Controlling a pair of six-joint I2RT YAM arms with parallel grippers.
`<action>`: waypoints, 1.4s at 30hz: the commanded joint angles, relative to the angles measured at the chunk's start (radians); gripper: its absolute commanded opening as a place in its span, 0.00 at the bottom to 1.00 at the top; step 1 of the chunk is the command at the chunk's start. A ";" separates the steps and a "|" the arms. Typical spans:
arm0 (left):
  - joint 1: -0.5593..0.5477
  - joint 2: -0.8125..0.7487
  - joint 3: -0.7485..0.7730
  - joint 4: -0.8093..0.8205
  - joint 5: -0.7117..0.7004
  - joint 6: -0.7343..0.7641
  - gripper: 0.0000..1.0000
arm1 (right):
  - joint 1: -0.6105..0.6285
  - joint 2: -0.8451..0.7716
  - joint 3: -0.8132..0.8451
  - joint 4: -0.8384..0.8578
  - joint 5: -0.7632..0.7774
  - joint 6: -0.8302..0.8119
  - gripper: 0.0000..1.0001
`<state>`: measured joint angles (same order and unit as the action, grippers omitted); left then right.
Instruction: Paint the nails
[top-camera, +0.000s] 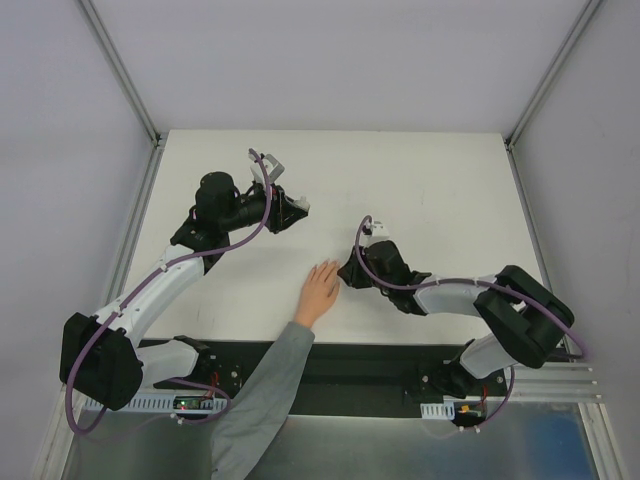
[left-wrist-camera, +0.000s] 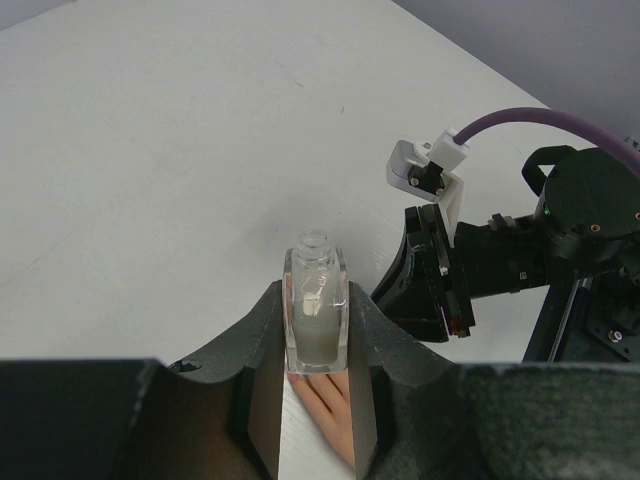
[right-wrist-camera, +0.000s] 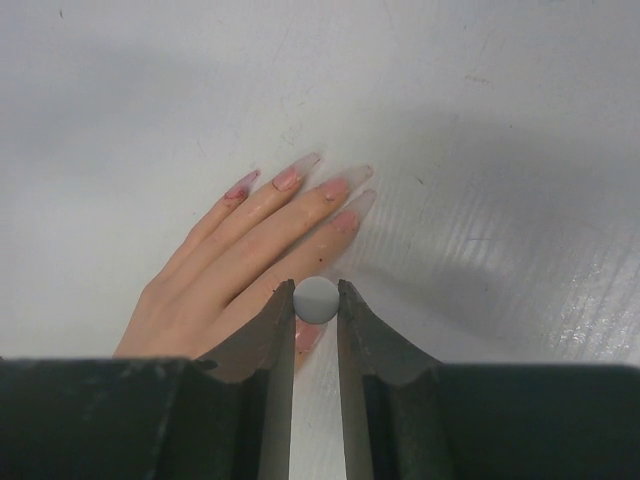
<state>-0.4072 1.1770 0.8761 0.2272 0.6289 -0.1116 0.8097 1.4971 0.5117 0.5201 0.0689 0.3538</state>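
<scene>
Closest, my right black two-finger hand (right-wrist-camera: 317, 292) pinches a round grey brush cap (right-wrist-camera: 317, 300) above the thumb (right-wrist-camera: 308, 338); the long translucent nails (right-wrist-camera: 288, 178), flat mid-table, show patchy pink-red, so I judge painting partly done. My left hand (left-wrist-camera: 315, 295) clamps the small translucent whitish bottle (left-wrist-camera: 317, 330). Around them: white matte table (top-camera: 430, 180), grey walls (top-camera: 300, 60).

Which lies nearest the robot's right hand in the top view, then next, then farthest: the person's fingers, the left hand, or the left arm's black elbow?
1. The person's fingers, just left of the right hand, which grips a grey cap.
2. The left hand, up and left, holding the bottle.
3. The left arm's black elbow, far lower left.
</scene>
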 joint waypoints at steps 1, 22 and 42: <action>-0.013 -0.011 0.026 0.034 0.035 0.015 0.00 | -0.012 0.017 0.045 0.057 -0.032 -0.013 0.01; -0.013 -0.013 0.024 0.032 0.034 0.018 0.00 | 0.042 -0.084 -0.013 -0.008 0.048 0.019 0.01; -0.015 -0.011 0.026 0.032 0.037 0.016 0.00 | 0.045 -0.071 0.010 -0.075 0.108 0.042 0.01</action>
<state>-0.4137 1.1770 0.8761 0.2268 0.6292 -0.1112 0.8536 1.4326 0.4953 0.4477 0.1509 0.3889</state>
